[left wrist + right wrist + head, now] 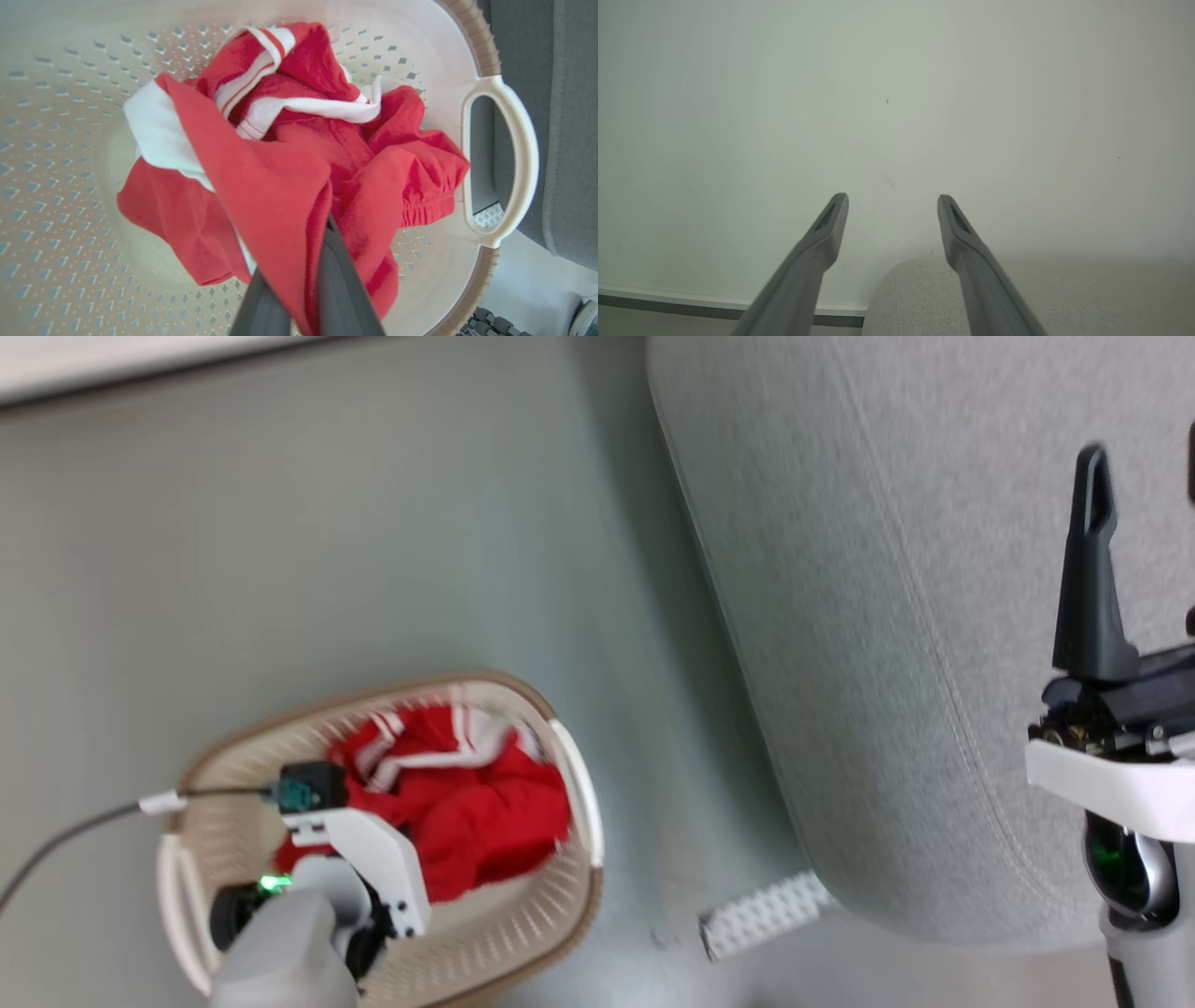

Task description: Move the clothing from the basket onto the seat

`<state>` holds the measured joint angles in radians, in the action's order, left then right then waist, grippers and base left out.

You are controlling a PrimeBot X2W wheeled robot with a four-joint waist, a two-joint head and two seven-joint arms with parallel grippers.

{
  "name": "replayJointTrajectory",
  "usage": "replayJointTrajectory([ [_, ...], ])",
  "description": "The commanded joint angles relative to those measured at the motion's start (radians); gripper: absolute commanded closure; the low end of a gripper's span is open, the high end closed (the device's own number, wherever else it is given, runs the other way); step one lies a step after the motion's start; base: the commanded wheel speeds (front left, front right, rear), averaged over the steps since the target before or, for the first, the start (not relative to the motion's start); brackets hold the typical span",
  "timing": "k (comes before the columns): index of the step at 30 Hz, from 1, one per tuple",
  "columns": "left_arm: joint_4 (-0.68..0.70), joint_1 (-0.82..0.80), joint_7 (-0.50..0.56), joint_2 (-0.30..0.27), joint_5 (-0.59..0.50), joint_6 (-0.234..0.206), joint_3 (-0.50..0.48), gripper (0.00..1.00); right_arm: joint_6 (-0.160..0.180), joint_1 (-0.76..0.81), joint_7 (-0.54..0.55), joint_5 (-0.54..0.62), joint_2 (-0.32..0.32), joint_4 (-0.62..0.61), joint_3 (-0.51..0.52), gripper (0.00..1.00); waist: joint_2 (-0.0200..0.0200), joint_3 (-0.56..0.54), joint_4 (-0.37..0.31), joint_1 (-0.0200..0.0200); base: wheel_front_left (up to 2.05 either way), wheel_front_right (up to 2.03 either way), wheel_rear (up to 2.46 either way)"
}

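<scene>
Your left gripper (303, 261) reaches down into the basket (373, 695). Its two dark fingers (345, 289) are drawn together on a fold of the clothing (280, 186), and the red fabric runs between them and drapes over their tips. The basket is oval, with cream perforated walls and a brown rim, and it stands on the grey-green floor (280, 523), near the seat (887, 616) but apart from it. It holds the clothing, a crumpled red heap with thin white stripes and a white panel, which rests on the bottom and is bunched toward the white handle (523, 154) on the seat's side. All the clothing you can see lies inside the basket. Your right gripper (892, 205) is held above the grey woven seat, pointing toward a pale wall (896, 93). Its fingers are spread wide and grip nothing.
</scene>
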<state>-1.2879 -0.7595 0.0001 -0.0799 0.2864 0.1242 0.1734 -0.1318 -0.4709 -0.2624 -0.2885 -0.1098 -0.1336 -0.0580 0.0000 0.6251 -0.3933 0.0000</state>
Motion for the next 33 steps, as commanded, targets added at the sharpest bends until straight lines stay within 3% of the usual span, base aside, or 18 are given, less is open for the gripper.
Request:
replayJointTrajectory([
  [1,0.002,0.030,-0.024,0.009,0.023,0.005,0.008,1.00,0.002,0.026,-0.003,0.010,-0.019,0.010,0.003,0.00,0.0000,-0.125,0.081,0.0000,0.00,0.00,0.00],
  [7,0.054,0.088,-0.075,0.026,0.070,0.007,0.075,1.00,0.002,0.064,-0.003,0.009,-0.049,0.032,0.009,0.00,0.0000,-0.241,0.144,0.0000,0.00,0.00,0.00],
  [13,0.204,0.187,-0.095,0.028,0.213,0.007,0.233,1.00,0.002,0.117,-0.003,0.003,-0.074,0.064,-0.004,0.00,0.0000,-0.378,0.214,0.0000,0.00,0.00,0.00],
  [18,0.294,0.232,-0.143,0.028,0.295,0.007,0.305,1.00,0.002,0.164,-0.003,0.000,-0.085,0.085,-0.004,0.00,0.0000,-0.472,0.260,0.0000,0.00,0.00,0.00],
  [26,0.447,0.244,-0.190,-0.005,0.349,0.007,0.362,1.00,0.002,0.232,-0.003,-0.006,-0.093,0.106,-0.007,0.00,0.0000,-0.563,0.300,0.0000,0.00,0.00,0.00],
  [33,0.649,0.222,-0.198,-0.053,0.332,-0.006,0.364,1.00,0.002,0.282,-0.003,-0.011,-0.083,0.120,-0.022,0.00,0.0000,-0.611,0.310,0.0000,0.00,0.00,0.00],
])
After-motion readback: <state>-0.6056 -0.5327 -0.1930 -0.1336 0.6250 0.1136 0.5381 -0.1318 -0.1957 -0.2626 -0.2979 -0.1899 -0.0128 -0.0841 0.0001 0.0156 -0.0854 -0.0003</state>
